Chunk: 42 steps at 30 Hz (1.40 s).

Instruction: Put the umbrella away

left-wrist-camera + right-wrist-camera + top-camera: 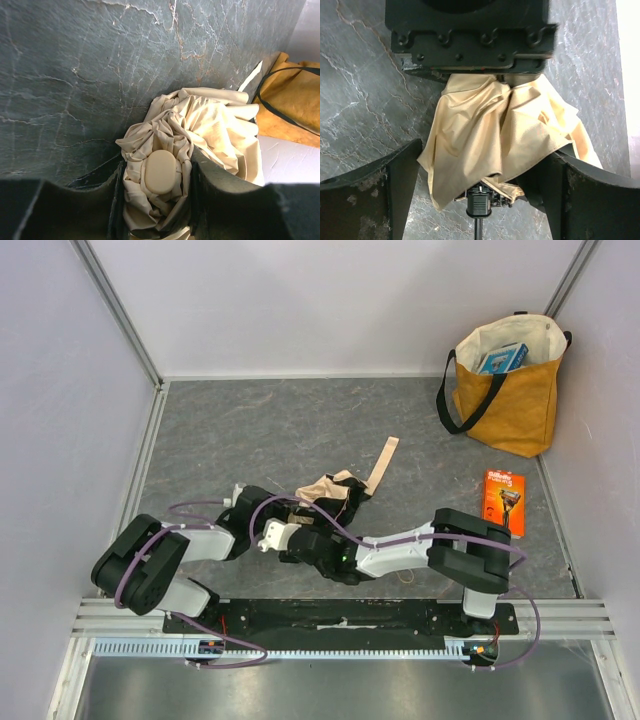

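The umbrella (326, 488) lies collapsed on the grey table as a bundle of pale cream fabric, with its closing strap (381, 464) trailing to the upper right. My left gripper (156, 176) is shut on the bunched fabric around the oval cream tip cap (160, 171). From above, the left gripper (303, 502) meets the bundle from the left. My right gripper (482, 167) faces it, open wide with a finger on each side of the canopy (490, 135). The black shaft collar (481, 202) shows between those fingers. The handle is hidden.
A mustard-yellow tote bag (512, 392) with black straps stands at the back right, a blue box (501, 358) inside it. An orange razor pack (503, 502) lies flat on the right. Walls close off the left, back and right sides.
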Motion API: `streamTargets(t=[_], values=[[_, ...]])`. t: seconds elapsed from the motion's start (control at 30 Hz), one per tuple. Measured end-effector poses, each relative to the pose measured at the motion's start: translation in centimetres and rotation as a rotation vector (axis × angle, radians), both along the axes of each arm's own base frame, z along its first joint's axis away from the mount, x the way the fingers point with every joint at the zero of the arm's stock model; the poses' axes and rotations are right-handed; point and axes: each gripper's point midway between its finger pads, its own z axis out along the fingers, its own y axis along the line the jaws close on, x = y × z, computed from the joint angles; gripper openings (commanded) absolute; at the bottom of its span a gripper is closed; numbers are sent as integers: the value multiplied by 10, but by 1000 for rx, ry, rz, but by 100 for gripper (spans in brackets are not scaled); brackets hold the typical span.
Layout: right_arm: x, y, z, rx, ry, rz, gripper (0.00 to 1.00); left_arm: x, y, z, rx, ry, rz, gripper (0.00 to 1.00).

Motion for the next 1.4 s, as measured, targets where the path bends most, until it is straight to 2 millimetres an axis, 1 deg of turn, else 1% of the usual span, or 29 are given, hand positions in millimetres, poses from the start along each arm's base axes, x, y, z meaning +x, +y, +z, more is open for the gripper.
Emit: streamTargets(t=[0.13, 0.2, 0.27, 0.33, 0.4, 0.57, 0.63, 0.77, 0.9, 0.93, 0.97, 1.0, 1.07, 1.1, 1.17, 1.2, 1.37, 1.4], values=[[2, 4, 17, 30, -5, -6, 98, 0, 0, 0, 3, 7, -1, 2], [8, 7, 24, 48, -8, -13, 98, 0, 0, -1, 4, 8, -1, 2], [16, 6, 27, 56, -9, -27, 97, 0, 0, -1, 4, 9, -1, 2], [23, 4, 23, 54, -2, -40, 96, 0, 0, 0, 2, 9, 0, 2], [28, 3, 13, 47, 19, -41, 94, 0, 0, 0, 2, 14, -1, 2], [26, 8, -2, 66, 82, -23, 93, -1, -1, 0, 4, 36, -4, 2], [28, 8, -8, 83, 119, -26, 91, 0, 0, 0, 6, 47, -4, 2], [38, 7, -14, 104, 156, -61, 69, -1, -1, -1, 7, 70, -10, 2], [40, 8, -20, 111, 196, -98, 65, 1, -1, -1, -1, 91, -17, 2], [40, 8, -20, 110, 204, -109, 58, 1, -1, -1, -2, 97, -20, 2], [41, 8, -21, 109, 211, -121, 49, 2, -1, -1, -3, 101, -21, 2], [41, 8, -22, 109, 219, -130, 42, 2, -1, -1, -6, 106, -22, 2], [40, 9, -25, 114, 234, -142, 32, 3, -1, 0, -1, 108, -29, 2], [40, 10, -25, 114, 235, -145, 25, 4, -1, 0, 4, 107, -34, 2], [39, 11, -27, 117, 244, -144, 7, 3, 1, 0, 17, 109, -39, 2], [38, 12, -27, 120, 249, -142, 0, 3, 1, 0, 20, 108, -39, 2], [33, 22, -30, 180, 319, -99, 0, 0, 11, 1, 56, 104, -17, 2], [33, 24, -31, 199, 341, -87, 0, 0, 14, 1, 64, 101, -10, 5]])
